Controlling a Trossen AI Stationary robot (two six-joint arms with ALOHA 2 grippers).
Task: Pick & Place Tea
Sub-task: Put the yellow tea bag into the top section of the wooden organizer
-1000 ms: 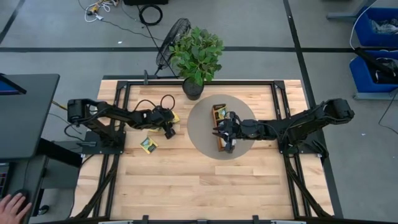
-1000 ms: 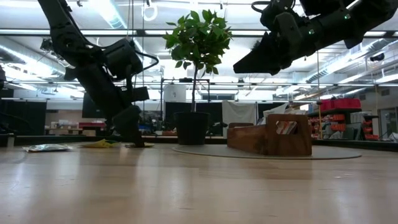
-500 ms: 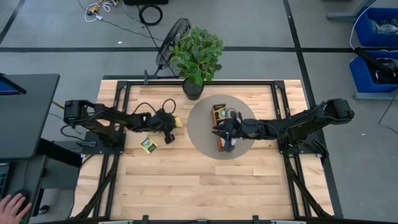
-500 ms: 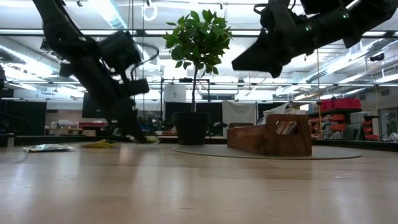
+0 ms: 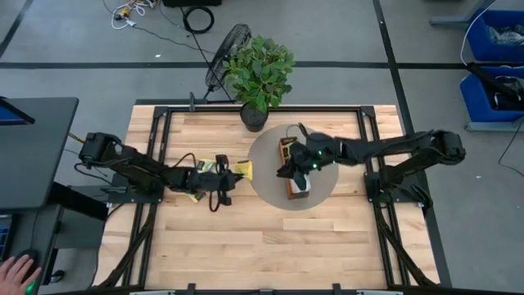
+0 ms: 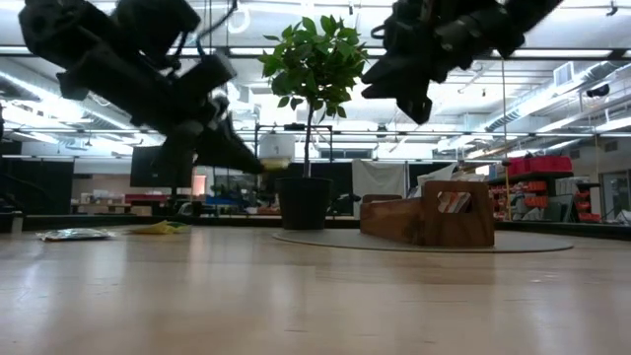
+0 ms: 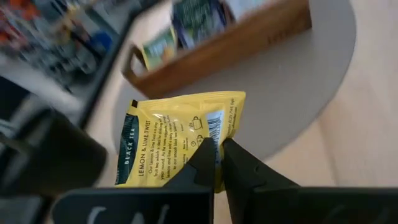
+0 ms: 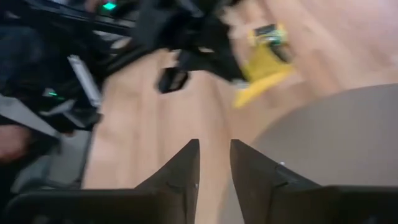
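Observation:
My left gripper is shut on a yellow tea sachet, held above the wood just left of the round grey mat; the right wrist view shows that sachet too. On the mat stands the wooden tray, with sachets upright in its compartments. Above the tray's left side hovers my right gripper, open with nothing between its fingers. Another sachet lies flat on the table under my left arm. My left gripper pinches the yellow sachet between its two fingers near one corner. The fingers come slanting down from the table's left. The sachet sticks out past the fingertips, lifted clear of the table.
A potted plant stands at the table's far edge, behind the mat. A sachet and a yellow one lie flat at the left in the low view. Bare wood runs along the near half of the table.
My left gripper has risen from the table with the yellow sachet and swung toward the mat, rolling as it went; the sachet is now lifted clear. My right gripper has risen and turned toward the tray's left side.

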